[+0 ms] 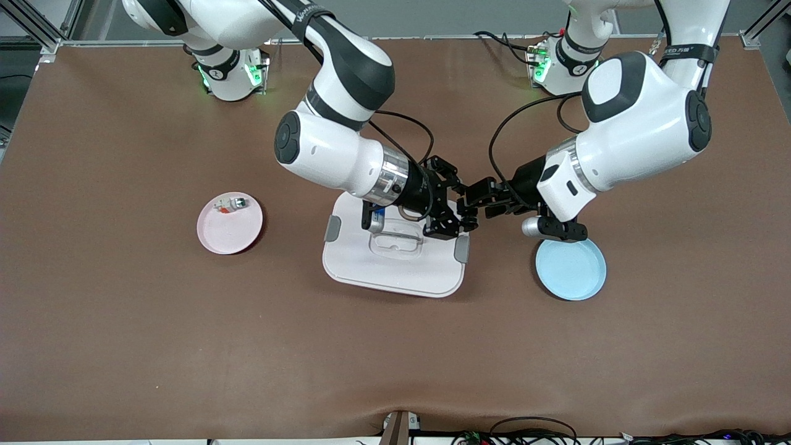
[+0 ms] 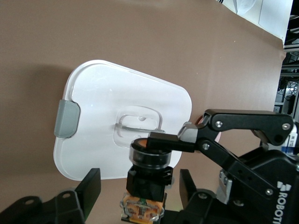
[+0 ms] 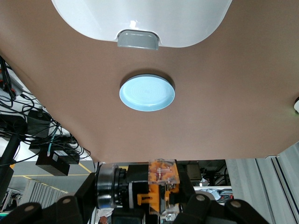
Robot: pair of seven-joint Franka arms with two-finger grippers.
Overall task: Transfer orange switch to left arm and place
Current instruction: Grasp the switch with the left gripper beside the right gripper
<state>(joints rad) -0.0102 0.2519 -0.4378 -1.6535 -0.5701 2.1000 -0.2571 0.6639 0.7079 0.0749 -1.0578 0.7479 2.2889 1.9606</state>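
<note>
Both grippers meet in the air over the box's [image 1: 395, 259] edge. The right gripper [image 1: 460, 213] is clamped on the orange switch [image 2: 145, 184], round button end against one finger. The left gripper's [image 2: 140, 189] fingers [image 2: 91, 186] flank the body, not touching, switch lying crosswise between the right gripper's fingers.

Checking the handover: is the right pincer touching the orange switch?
Touching. In the left wrist view, a finger of the right pincer lies pressed against the button end of the orange switch.
</note>
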